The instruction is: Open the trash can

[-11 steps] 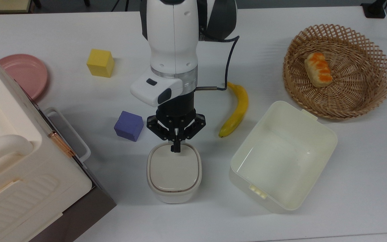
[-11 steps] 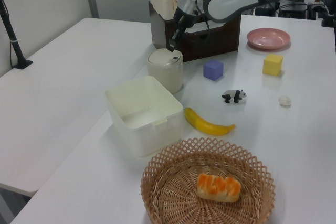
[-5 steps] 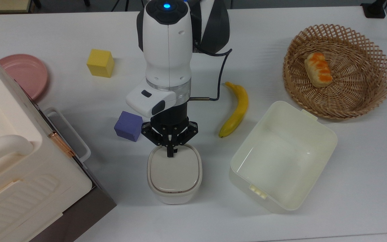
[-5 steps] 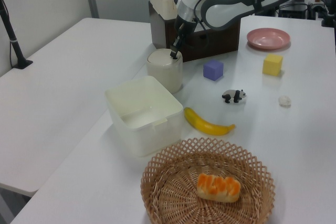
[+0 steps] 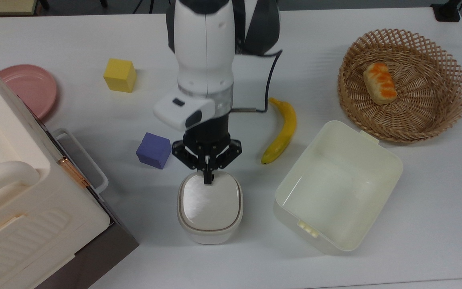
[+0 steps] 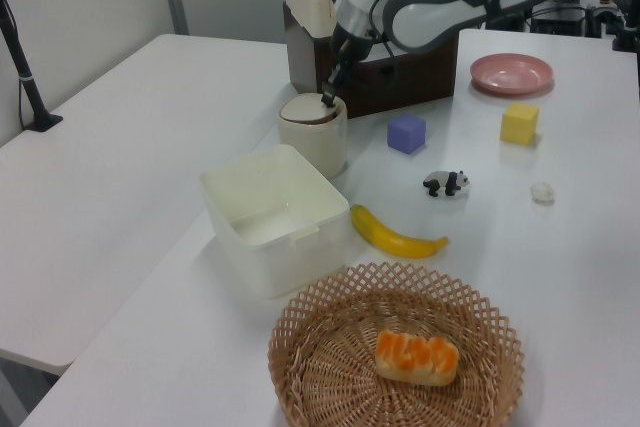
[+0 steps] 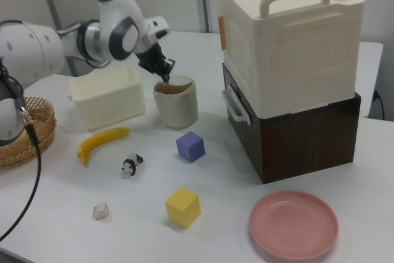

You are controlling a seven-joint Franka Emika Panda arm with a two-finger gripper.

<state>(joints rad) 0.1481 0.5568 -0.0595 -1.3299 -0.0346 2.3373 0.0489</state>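
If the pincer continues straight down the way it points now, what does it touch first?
The lid of the trash can, at its edge nearest the arm. The pincer tip sits right there; whether it already touches is unclear.

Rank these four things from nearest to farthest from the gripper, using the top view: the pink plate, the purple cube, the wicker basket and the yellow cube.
Measured from the gripper in the top view:
1. Purple cube, just to the top view's left.
2. Yellow cube, farther up and left.
3. Pink plate, far left, and wicker basket, far right: too close to call.
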